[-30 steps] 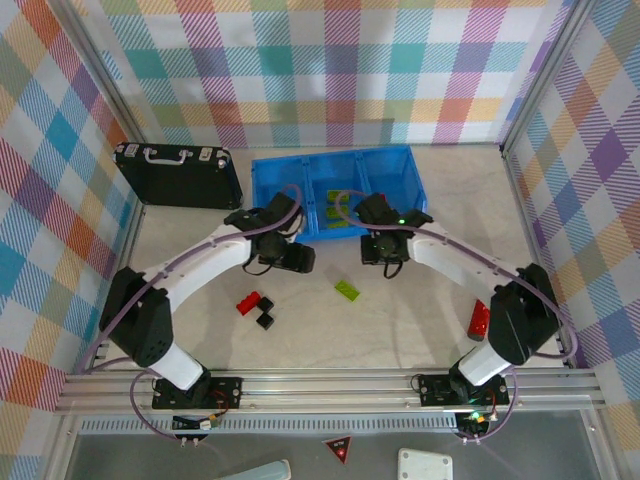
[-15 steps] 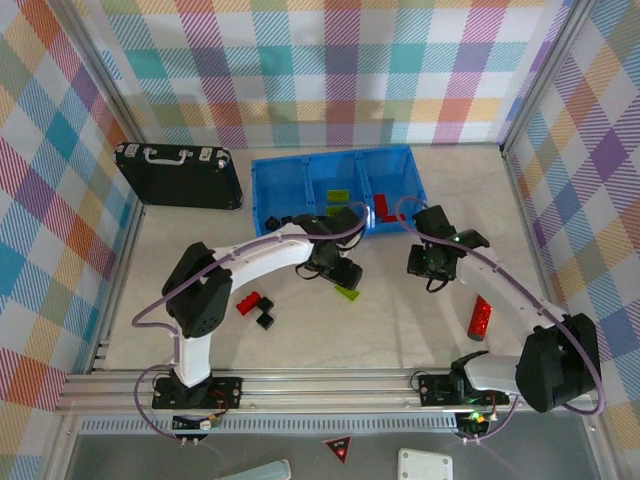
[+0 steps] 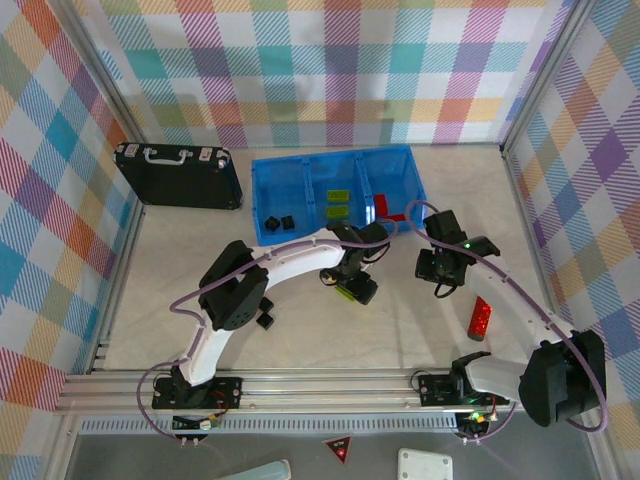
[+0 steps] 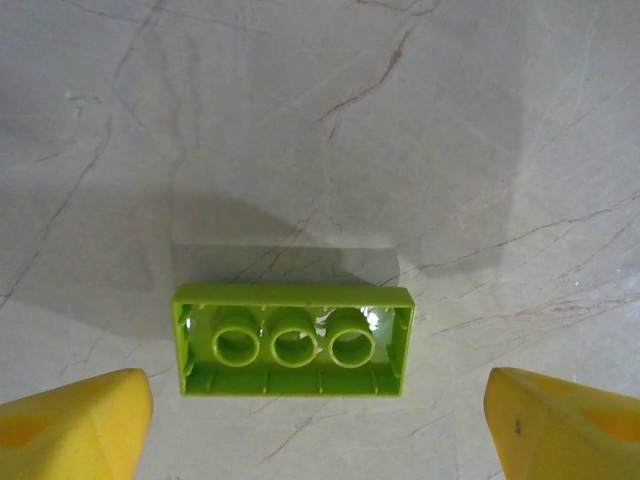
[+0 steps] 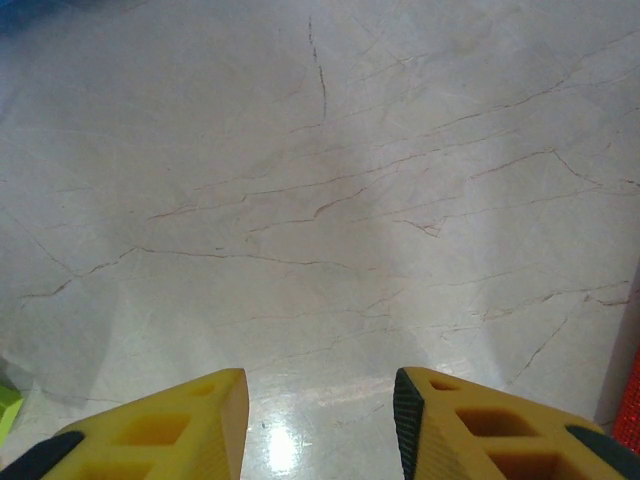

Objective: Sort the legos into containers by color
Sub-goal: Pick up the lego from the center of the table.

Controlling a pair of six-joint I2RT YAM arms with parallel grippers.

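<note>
1. The green brick (image 4: 292, 340) lies hollow side up on the table (image 4: 450, 130), in front of the bin (image 3: 262, 172) and directly under the left gripper (image 4: 320, 432).
2. The left jaws stand wide apart and hold nothing. The brick sits just ahead of the fingertips (image 4: 75, 425), within the span between them and a little nearer the tip on the left of the wrist view.
3. Its long axis runs from one tip toward the other, so closing would pinch it end to end. The gap looks wider than the brick, so a straight drop should probably do.
4. The right gripper (image 3: 440, 270) hovers near, to the brick's right, over bare table, with its jaws partly apart and empty. The left arm is plainly the nearer one.
5. The brick likely goes to the middle compartment (image 3: 325, 175), where other green pieces lie.
</note>
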